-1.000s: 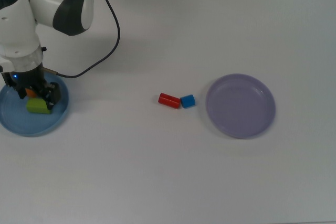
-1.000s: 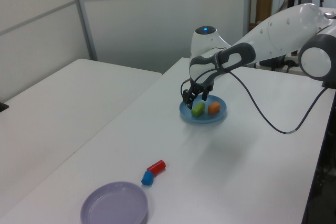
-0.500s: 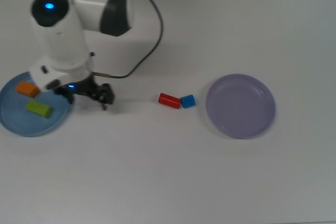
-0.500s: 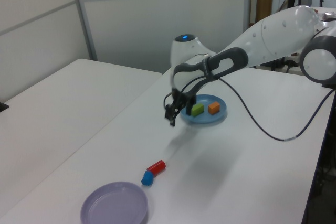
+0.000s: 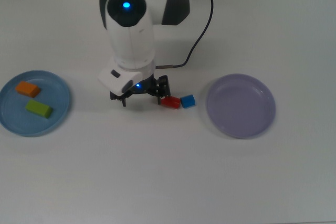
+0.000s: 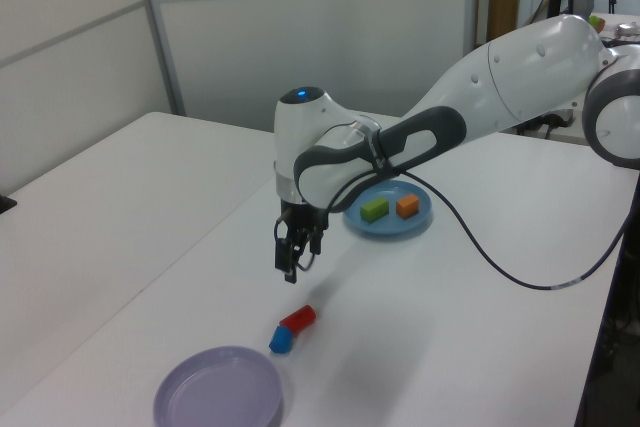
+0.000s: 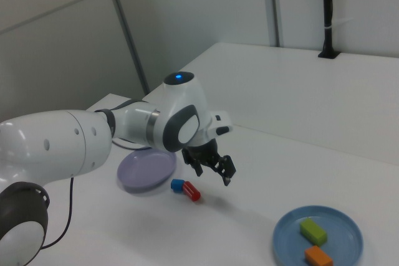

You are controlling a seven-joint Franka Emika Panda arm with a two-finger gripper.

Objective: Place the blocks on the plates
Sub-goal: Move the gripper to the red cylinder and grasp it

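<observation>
The light blue plate (image 5: 14, 118) lies at the top view's left and holds the orange block (image 5: 27, 88) and the green block (image 5: 39, 108). Mid-table, the red block (image 5: 169, 102) and the small blue block (image 5: 187, 100) lie side by side, just left of the lavender plate (image 5: 240, 106), which holds nothing. My gripper (image 5: 143, 97) hangs open and holds nothing, just left of the red block. In the left view the gripper (image 6: 289, 265) hovers above the red block (image 6: 298, 319). In the right view the gripper (image 7: 214, 175) is a little above the table.
The arm's white body and its black cable (image 5: 202, 22) cover the table's far middle in the top view. Wall panels stand behind the table in the left view.
My gripper left the light blue plate, where the green and orange blocks now lie, and moved to the top view's right until it hung beside the red block.
</observation>
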